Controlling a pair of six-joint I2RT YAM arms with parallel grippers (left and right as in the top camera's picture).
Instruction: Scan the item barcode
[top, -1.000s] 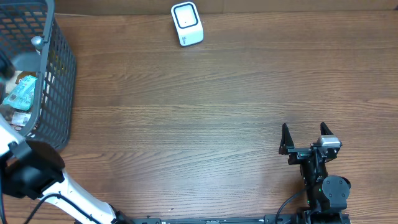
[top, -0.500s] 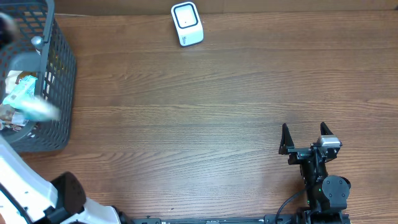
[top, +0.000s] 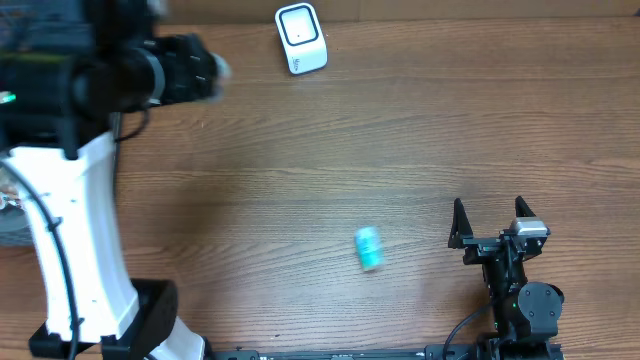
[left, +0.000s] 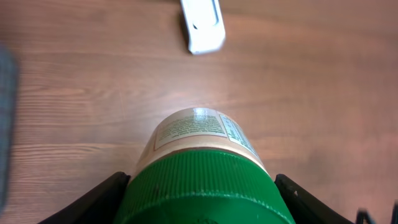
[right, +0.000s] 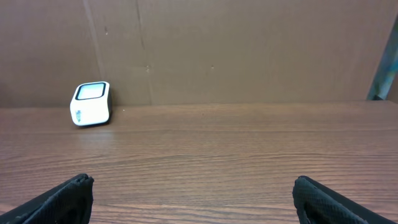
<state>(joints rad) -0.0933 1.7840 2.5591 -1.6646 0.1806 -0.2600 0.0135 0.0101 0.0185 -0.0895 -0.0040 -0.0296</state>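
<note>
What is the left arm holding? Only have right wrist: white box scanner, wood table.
Observer: A jar with green ribbed cap and pale printed label, clamped in the left gripper.
Operator: Anything loose on the table?
Observer: A small teal packet over the wooden table, left of the open right gripper; blurred, maybe not at rest.
Operator: Jar near the scanner?
Observer: Apart; left wrist shows the white box scanner ahead of it.

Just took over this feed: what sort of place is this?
Probably a mock checkout bench: a white barcode scanner on a wooden table, a cardboard backdrop, and a green-capped bottle in the left gripper.
</note>
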